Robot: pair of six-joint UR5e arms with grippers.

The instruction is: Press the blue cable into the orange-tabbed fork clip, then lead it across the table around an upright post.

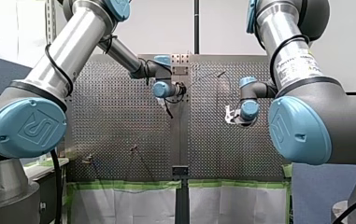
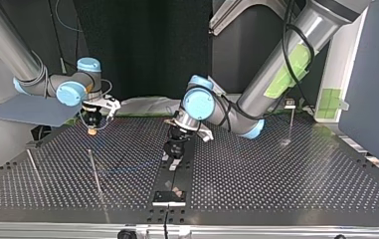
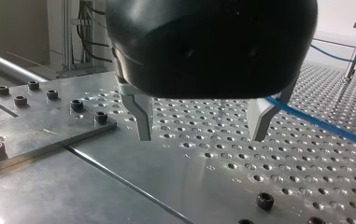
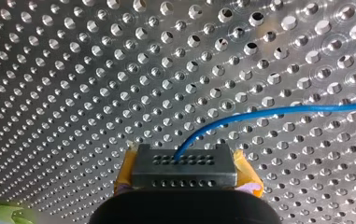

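Perforated metal table (image 2: 276,169) (dark backdrop (image 2: 142,45) behind); left hand (image 3: 201,137) agape; right hand (image 4: 183,162) clamps blue cable (image 4: 269,113).

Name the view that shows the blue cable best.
Right wrist view: the blue cable curves clearly away from my right gripper. Left wrist view shows a straight stretch; top and front views barely, if at all.
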